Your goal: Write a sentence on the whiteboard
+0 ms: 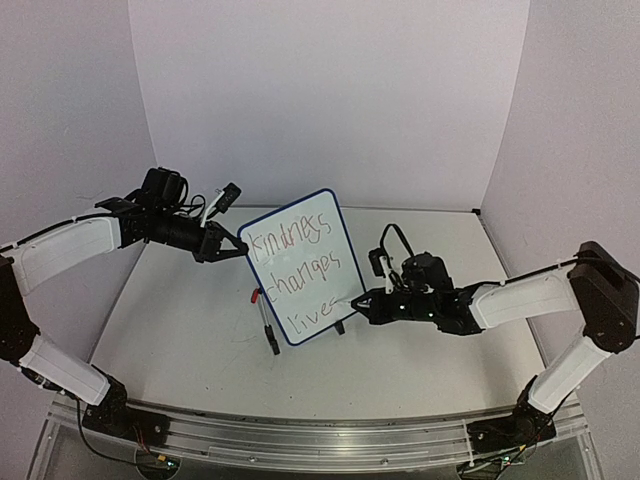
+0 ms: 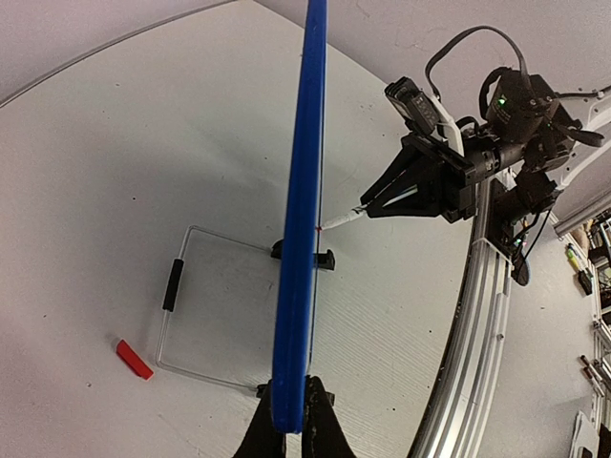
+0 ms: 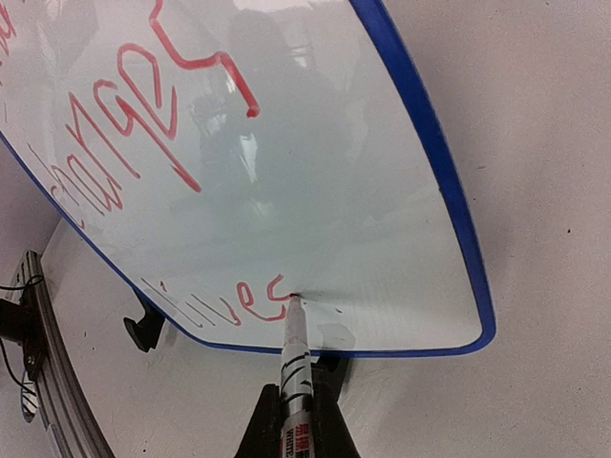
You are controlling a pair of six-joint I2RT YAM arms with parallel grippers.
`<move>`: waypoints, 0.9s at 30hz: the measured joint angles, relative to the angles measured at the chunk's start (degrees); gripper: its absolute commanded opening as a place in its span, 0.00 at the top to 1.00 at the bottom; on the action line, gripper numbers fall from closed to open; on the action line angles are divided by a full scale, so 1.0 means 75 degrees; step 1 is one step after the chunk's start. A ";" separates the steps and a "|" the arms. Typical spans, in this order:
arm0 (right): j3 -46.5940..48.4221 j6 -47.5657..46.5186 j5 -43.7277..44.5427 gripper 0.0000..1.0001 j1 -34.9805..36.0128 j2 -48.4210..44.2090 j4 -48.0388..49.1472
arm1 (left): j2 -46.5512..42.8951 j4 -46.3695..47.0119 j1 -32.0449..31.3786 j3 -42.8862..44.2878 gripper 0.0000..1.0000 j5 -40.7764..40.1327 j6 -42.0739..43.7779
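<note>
You're almost done. The small white whiteboard with the dark-blue frame (image 1: pixel 335 255) stands mid-frame in the top view on the white desk (image 1: pixel 180 330), and the red handwritten sentence (image 1: pixel 305 272) fills three lines. Your left jaws pinch the board's upper-left edge, and your right jaws grip a white marker (image 3: pixel 295 358). Only the right wrist view shows its tip touching beside the final "s" — the left wrist view sees the board edge-on, with no writing visible. Likely just the lift-off remains.
</note>
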 measured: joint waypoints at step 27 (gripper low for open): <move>-0.0025 0.0033 -0.0526 1.00 -0.0006 0.0322 0.0095 | 0.0000 -0.0007 0.0000 0.0000 1.00 0.0003 0.0000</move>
